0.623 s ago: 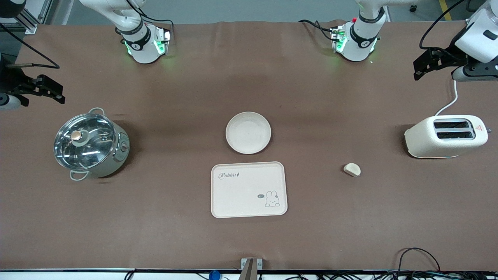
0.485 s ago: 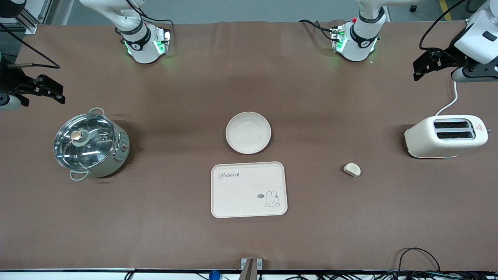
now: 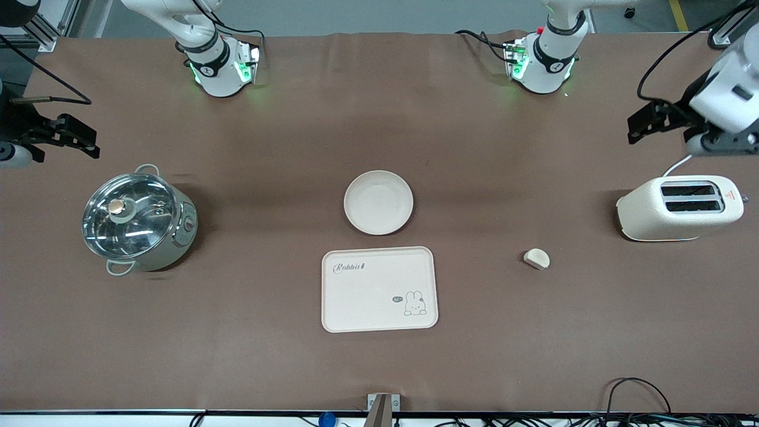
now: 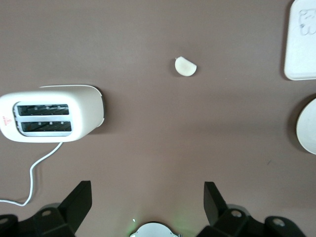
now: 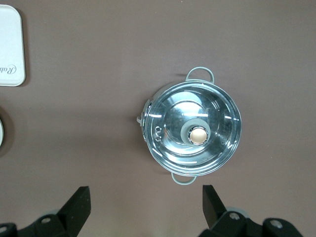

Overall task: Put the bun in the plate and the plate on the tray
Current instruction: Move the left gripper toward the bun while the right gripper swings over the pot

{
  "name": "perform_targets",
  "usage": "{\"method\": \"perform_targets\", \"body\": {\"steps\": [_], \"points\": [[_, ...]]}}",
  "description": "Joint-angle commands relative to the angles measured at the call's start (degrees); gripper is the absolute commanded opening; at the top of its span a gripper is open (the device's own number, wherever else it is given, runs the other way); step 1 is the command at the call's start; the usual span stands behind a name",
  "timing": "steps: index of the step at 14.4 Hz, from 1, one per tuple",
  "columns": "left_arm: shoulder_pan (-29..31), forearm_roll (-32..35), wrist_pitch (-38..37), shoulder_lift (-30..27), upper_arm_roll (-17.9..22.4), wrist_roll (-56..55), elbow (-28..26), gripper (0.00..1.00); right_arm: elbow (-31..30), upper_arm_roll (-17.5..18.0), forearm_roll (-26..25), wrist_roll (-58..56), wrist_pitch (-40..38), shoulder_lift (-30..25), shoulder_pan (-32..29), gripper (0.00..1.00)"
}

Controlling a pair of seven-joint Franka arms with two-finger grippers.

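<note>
— Starting at the right arm's end: what around the right gripper point(image 3: 89, 145)?

— Held up over bare brown table point(image 3: 267, 367) at that end, fingers point(image 5: 79, 202) spread wide, gripping nothing. Waiting. Under it and a little nearer the front camera, a steel pot point(image 3: 139, 220) with a glass lid point(image 5: 193, 129), two loop handles, a knob on its side. Nothing between gripper and pot.

— Moving toward the middle?

— The plate point(image 3: 379, 202), round, cream, bare, well apart from both grippers. Just beside it and nearer the front camera, the tray point(image 3: 379, 289), flat on the table, not touching the plate. "Rabbit" lettered in one corner, a small bunny drawing with a tiny speech bubble in the corner diagonal to it; bubble text too small to read.

— And the bun?

— The bun point(image 3: 536, 258) alone on the table, toward the left arm's end from the tray, well apart from plate and tray. Clear in the left wrist view point(image 4: 185, 66) with open table between it and the fingers.

— At the left arm's end?

— The left gripper point(image 3: 637, 123) up over the table edge there, fingers point(image 4: 79, 200) wide apart, empty. Below it, a cream toaster point(image 3: 680, 207) with two slots, a white cord point(image 4: 34, 180) trailing off, a small red warning triangle on its top. Toaster beside the bun but apart from it, not in the line from gripper to bun.
</note>
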Motion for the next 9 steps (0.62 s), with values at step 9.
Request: {"method": "perform_targets", "body": {"steps": [9], "points": [[0.91, -0.21, 29.46, 11.27, 0.05, -24.82, -18.80, 1.00, 1.01, 0.03, 5.83, 0.85, 5.36, 6.78, 6.74, 1.00]]}}
